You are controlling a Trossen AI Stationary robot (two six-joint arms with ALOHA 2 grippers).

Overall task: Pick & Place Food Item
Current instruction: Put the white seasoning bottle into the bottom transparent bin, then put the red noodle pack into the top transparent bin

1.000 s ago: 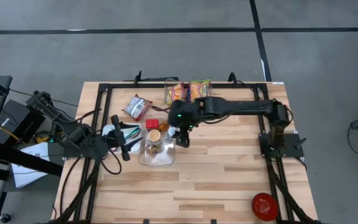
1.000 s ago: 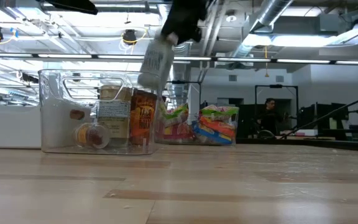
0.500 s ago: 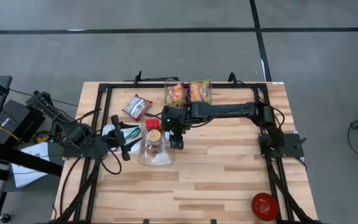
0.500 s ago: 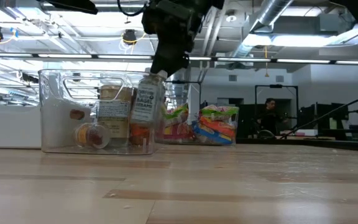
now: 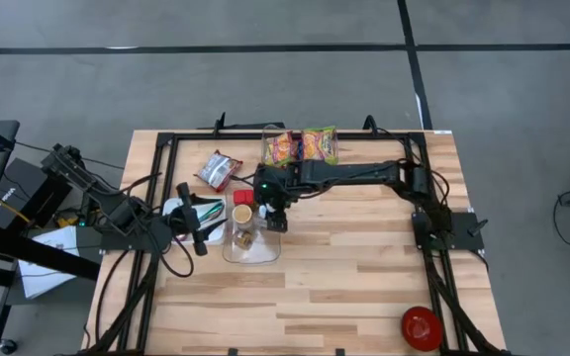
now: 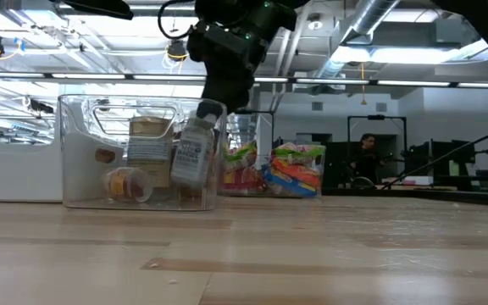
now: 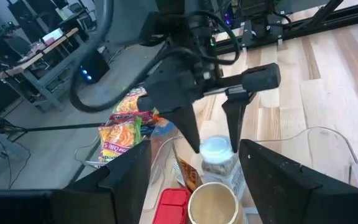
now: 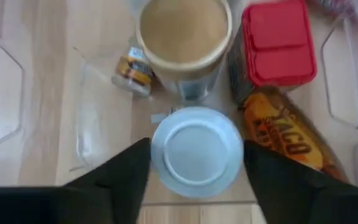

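Bottle (image 6: 191,151) now inside bin (image 6: 79,152) wall

Dark jointed arms, black cables, seemingly tapered black fingers (image 7: 185,127).

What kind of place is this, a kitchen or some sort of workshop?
Most likely a robotics lab or industrial workspace, not a kitchen. A wooden table in a black metal frame stands on a bare concrete floor, exposed ducts run under the ceiling, and a person sits at screens in the background.
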